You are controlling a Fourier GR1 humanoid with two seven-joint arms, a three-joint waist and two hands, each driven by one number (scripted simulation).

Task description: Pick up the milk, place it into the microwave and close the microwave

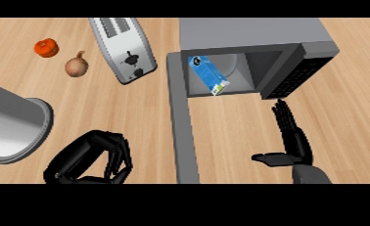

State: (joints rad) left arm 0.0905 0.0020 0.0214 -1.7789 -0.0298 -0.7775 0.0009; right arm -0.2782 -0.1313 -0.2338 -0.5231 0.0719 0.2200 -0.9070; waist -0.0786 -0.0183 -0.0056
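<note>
Wooden counter (94, 107) fills your head view, light grain running across. At 12 to 1 o'clock you've got the microwave (249, 32), grey top, cavity open toward you; its door (182, 122) is swung fully out and runs down as a grey strip from about 11 to 6 o'clock of centre. Milk (208, 75), a blue and white carton, is already inside the cavity, lying tilted at the left part of it, lower end near the front edge. Control panel (300, 73) sits at the microwave's right, dark, angled. Right hand (292, 134) is at 4 o'clock, fingers straight and together pointing up toward the panel, fingertips just below it, thumb stuck out to the left; holding nothing. Left hand (90, 159) is at 7 o'clock, fingers curled in, nothing in it that you can see. Toaster (123, 49) lies at 11 o'clock, silver, angled. Onion (77, 65) and tomato (46, 47) sit at 10 o'clock, near each other, not touching. Grey round pot (18, 127) at 9 o'clock, cut by the left edge.
</note>
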